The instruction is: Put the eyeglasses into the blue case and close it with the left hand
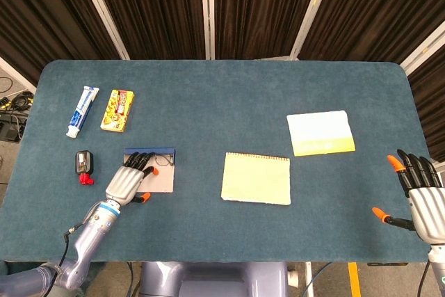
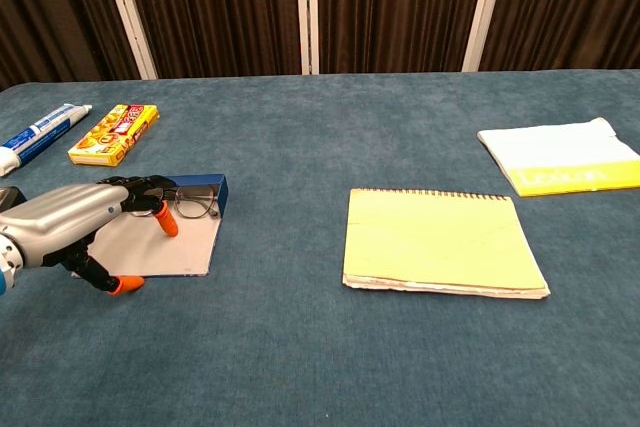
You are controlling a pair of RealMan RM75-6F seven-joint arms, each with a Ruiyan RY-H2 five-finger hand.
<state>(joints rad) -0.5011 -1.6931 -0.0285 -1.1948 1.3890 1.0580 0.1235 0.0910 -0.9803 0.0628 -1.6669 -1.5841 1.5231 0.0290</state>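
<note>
The blue case (image 1: pixel 165 151) (image 2: pixel 221 190) lies open at the table's left front, its grey lid (image 2: pixel 165 244) flat toward me. The eyeglasses (image 2: pixel 196 207) (image 1: pixel 164 162) rest inside along the blue wall. My left hand (image 1: pixel 128 180) (image 2: pixel 72 221) hovers palm down over the left part of the lid, fingers stretched toward the glasses; it holds nothing, and whether it touches the case is unclear. My right hand (image 1: pixel 420 193) sits at the table's front right corner, fingers spread, holding nothing; the chest view does not show it.
A yellow spiral notebook (image 1: pixel 256 179) (image 2: pixel 440 241) lies mid-table. A white and yellow booklet (image 1: pixel 320 132) (image 2: pixel 560 156) is at the right. A toothpaste tube (image 1: pixel 82 110), a yellow snack box (image 1: pixel 117 109) and a small black device (image 1: pixel 83 165) sit left of the case.
</note>
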